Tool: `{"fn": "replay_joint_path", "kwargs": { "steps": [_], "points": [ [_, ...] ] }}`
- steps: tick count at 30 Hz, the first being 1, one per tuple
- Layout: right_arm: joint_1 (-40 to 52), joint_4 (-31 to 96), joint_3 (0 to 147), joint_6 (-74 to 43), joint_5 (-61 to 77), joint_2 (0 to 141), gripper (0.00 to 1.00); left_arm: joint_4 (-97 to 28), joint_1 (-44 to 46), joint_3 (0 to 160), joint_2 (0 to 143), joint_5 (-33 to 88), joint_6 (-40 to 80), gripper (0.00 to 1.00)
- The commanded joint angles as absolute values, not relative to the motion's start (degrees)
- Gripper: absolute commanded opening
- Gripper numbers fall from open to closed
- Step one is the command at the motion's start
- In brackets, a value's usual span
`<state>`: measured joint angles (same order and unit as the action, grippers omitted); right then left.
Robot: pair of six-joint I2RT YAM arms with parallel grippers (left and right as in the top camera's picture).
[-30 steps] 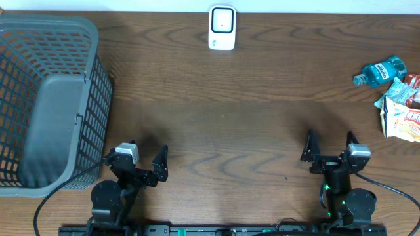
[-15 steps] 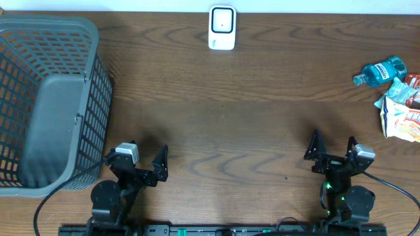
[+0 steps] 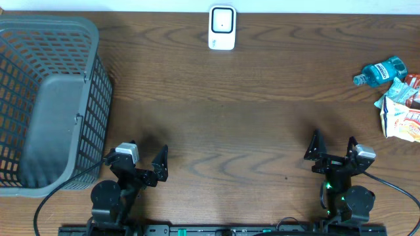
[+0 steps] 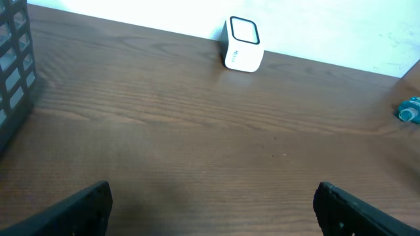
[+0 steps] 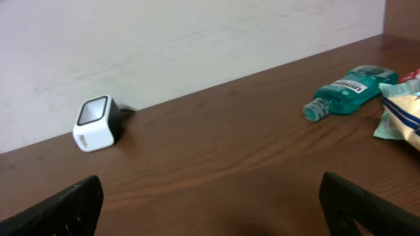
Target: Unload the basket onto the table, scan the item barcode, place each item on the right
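The white scanner [image 3: 222, 27] is sitting at the far edge of the wooden table [image 3: 223, 111], face toward the arms. The stuff to scan is lying well off to the scanner's right: a blue mouthwash bottle [image 3: 380, 71] on its side, with snack bags [image 3: 400, 115] just beside it, nearer the robot. A grey basket [image 3: 49, 98] is sitting way off to the scanner's left. Both arms are hanging back at the near edge, opposite the scanner. The left gripper [image 3: 147, 152] and right gripper [image 3: 333, 143] are both gaping wide, holding nothing.
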<state>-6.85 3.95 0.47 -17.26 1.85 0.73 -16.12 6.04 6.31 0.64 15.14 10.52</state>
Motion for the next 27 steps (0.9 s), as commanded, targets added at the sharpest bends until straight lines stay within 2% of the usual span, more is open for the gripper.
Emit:
{"fn": "replay_joint_path", "kwargs": {
  "steps": [1, 7, 27],
  "points": [
    [-7.2, 4.1, 0.3, -13.6, 0.5, 0.3, 0.99, -17.3, 5.9, 5.4, 0.3, 15.9, 10.6, 0.98],
    [-7.2, 4.2, 0.3, -10.5, 0.5, 0.3, 0.99, -17.3, 5.9, 5.4, 0.3, 15.9, 10.6, 0.98],
    [-7.2, 4.1, 0.3, -10.4, 0.6, 0.3, 0.99, -17.3, 5.9, 5.4, 0.3, 15.9, 10.6, 0.98]
  ]
}}
